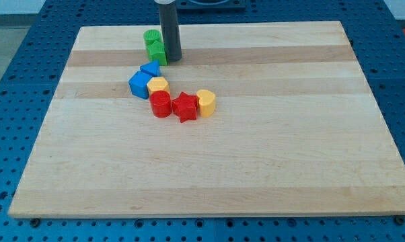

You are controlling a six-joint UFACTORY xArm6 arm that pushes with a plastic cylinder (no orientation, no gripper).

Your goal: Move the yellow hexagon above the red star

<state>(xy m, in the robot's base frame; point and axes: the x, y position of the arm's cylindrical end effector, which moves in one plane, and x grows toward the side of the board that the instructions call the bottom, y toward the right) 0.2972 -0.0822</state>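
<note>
The yellow hexagon (159,85) lies left of the board's middle, touching a blue block (140,85) on its left and a red round block (161,103) just below it. The red star (185,106) lies to the right of the red round block, below and to the right of the hexagon. My tip (173,58) rests on the board near the view's top, right beside the green blocks (154,46), above the hexagon and apart from it.
A second blue block (150,68) lies just above the hexagon. A yellow heart-like block (206,103) touches the star's right side. The wooden board (270,161) sits on a blue perforated table.
</note>
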